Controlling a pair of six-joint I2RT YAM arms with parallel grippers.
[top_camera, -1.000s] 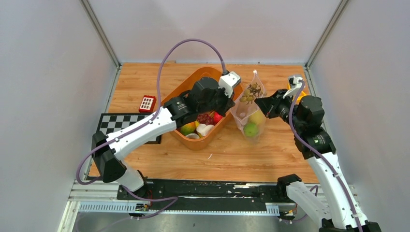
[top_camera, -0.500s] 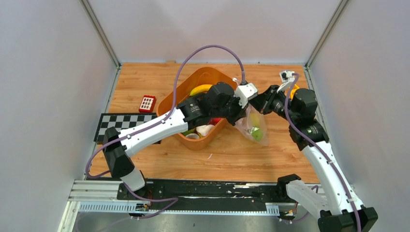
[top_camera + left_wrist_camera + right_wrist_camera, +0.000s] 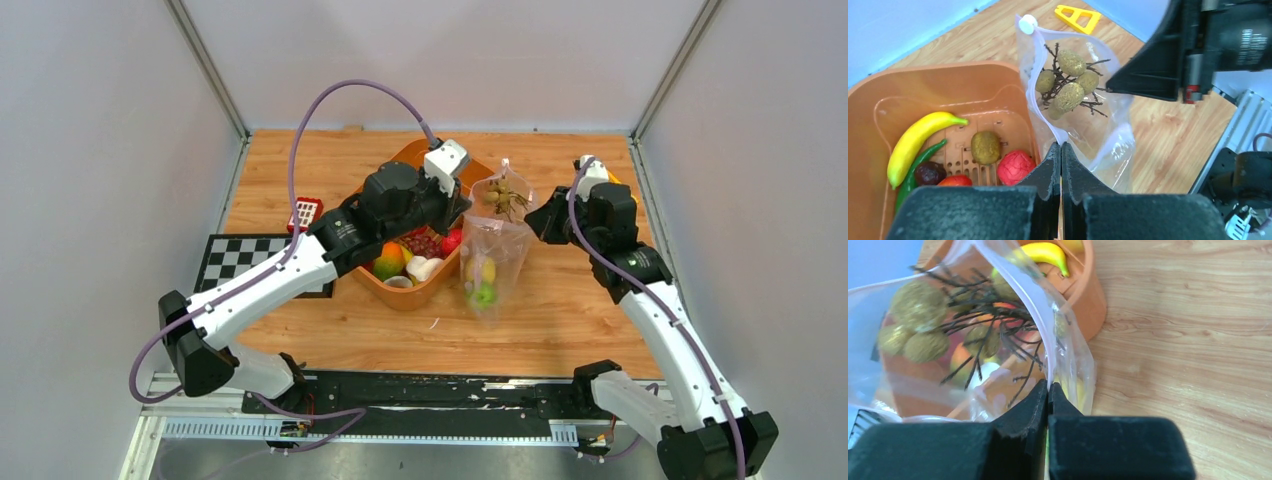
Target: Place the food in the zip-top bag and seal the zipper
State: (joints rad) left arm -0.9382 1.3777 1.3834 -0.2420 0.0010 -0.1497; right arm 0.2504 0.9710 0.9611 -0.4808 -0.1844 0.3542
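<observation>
Black rail (image 3: pixel 430 395) along the bottom edge of the overhead view carries both arm bases. Above it lies the plywood table (image 3: pixel 560 300). A checkerboard card (image 3: pixel 235 255) sits at left, with a small red block (image 3: pixel 305 212) just beyond it.

At centre frame, the orange basket (image 3: pixel 400 293) holds loose food. The left wrist view shows a banana (image 3: pixel 918 142) at its lower left, with a kiwi (image 3: pixel 985 146) and a red fruit (image 3: pixel 1014 167) toward the middle.

Just right of the basket, the zip-top bag (image 3: pixel 490 245) hangs upright between the two arms. Whether its bottom touches the table cannot be told.

- **Contents:** a yellow fruit (image 3: pixel 478 270) and a green fruit (image 3: pixel 486 295) lie low in the bag, and a bunch of grapes (image 3: pixel 1065 85) sits higher.
- **Left gripper** (image 3: pixel 1061 150): fingers pressed together on the bag's edge, at the zipper (image 3: pixel 1035 100).
- **Right gripper** (image 3: pixel 1048 390): likewise clamped on the bag's opposite edge.
- **White slider** (image 3: pixel 1026 22): tops the strip.

Farthest, a yellow triangular piece (image 3: pixel 1078 16) lies on the table at the upper centre of the left wrist view.
</observation>
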